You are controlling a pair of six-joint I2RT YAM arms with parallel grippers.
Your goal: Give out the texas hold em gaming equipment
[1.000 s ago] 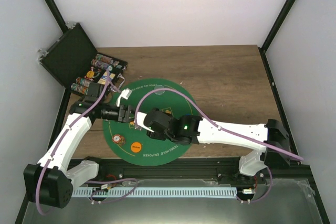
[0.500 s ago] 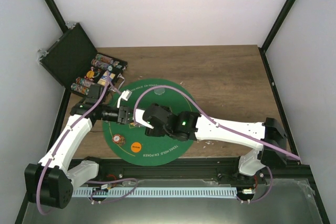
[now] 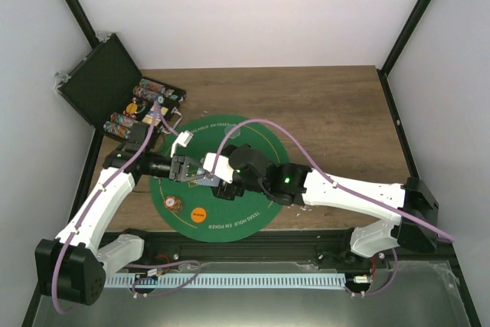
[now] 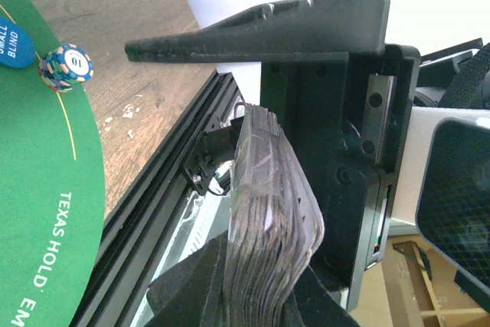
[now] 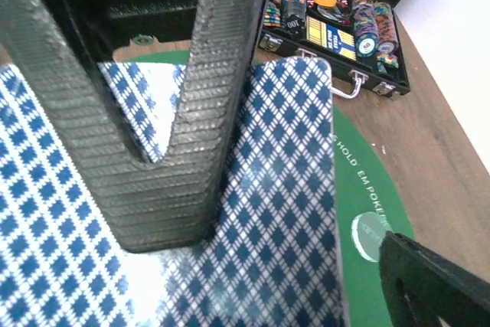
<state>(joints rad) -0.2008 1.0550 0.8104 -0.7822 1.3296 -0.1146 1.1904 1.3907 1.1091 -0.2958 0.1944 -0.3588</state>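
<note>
Blue-backed cards [image 5: 283, 212] sit clamped in the left gripper [image 3: 181, 168]. The right gripper [image 3: 213, 179] has reached them to deal; its grip is unclear.

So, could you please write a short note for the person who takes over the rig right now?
Left gripper: shut on the deck of cards, over the green mat.
Right gripper: open, fingers at the top card, not gripping yet.
Already out on the mat: chip stack, blue disc, orange disc, clear disc.
More chips sit in the case.
Left to do, probably: draw the top card, deal on.
</note>
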